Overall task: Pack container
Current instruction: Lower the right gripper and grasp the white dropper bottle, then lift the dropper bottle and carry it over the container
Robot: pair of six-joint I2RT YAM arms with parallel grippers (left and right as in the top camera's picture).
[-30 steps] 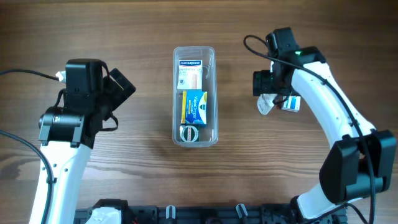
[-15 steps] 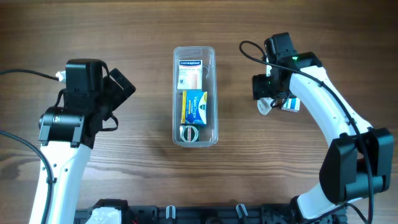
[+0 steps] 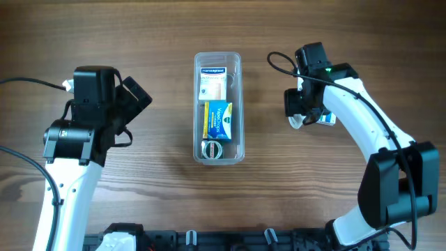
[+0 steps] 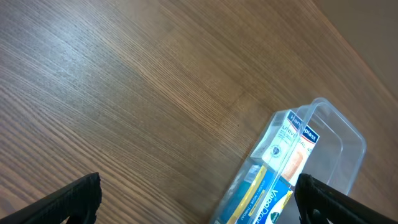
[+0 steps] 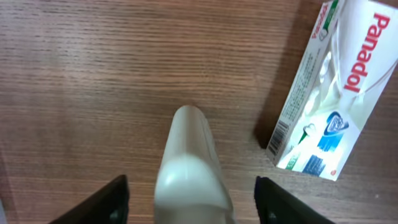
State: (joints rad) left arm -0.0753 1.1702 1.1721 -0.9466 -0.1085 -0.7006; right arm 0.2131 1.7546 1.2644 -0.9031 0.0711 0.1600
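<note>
The container (image 3: 196,104), a clear long tub, lies at the table's middle, and its far end (image 4: 339,134) shows in the left wrist view. It holds a plaster box (image 3: 214,82), a yellow-and-blue lozenge box (image 3: 217,120) and a round tin (image 3: 212,148). My right gripper (image 3: 300,115) hangs over a small whitish bottle (image 5: 189,162) lying on the wood to the tub's right. Its jaws (image 5: 193,199) straddle the bottle with a gap on each side. My left gripper (image 3: 136,96) stands wide open left of the tub, and nothing lies between its fingertips (image 4: 199,199).
A white Panadol box (image 5: 329,93) lies on the wood just right of the bottle, close to my right finger; it also peeks out beside the right wrist (image 3: 326,117). Black rails run along the table's front edge.
My right gripper has slid slightly down and left over the bottle, and its jaws have narrowed around it. The left arm has not moved.
</note>
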